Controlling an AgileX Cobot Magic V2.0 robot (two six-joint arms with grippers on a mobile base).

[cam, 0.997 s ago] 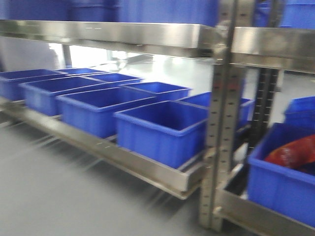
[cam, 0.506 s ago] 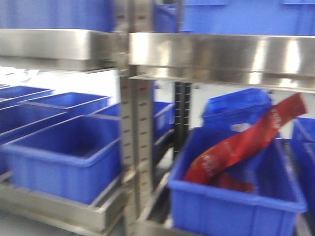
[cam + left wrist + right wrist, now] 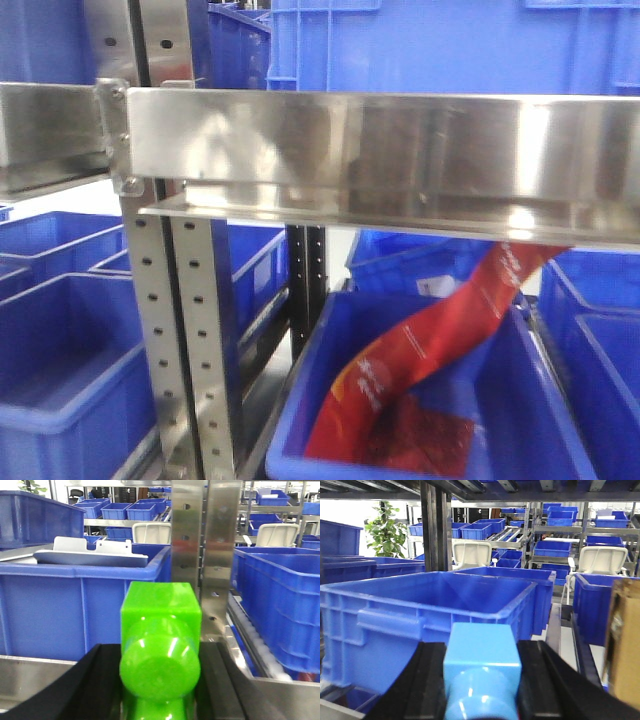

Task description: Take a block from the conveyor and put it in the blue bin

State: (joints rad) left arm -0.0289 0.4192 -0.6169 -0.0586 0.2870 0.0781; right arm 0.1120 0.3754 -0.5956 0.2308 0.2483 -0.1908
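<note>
Green block [image 3: 160,612] sits clenched in the left hand [image 3: 159,680], facing a blue bin [image 3: 65,605] beside a steel upright [image 3: 220,555]; the right hand [image 3: 481,680] grips a light-blue block [image 3: 481,647], facing another bin [image 3: 395,610].

Front camera sits close to a steel shelf rail [image 3: 380,150], angled down into a blue bin [image 3: 515,385]. My wrist cameras look level: left past a green block [image 3: 160,645], right past a light blue block [image 3: 481,670]. Front and left views both show a perforated upright [image 3: 185,330].

a stainless steel rack [image 3: 330,150] carries blue bins [image 3: 60,400] side by side on its shelves.
</note>
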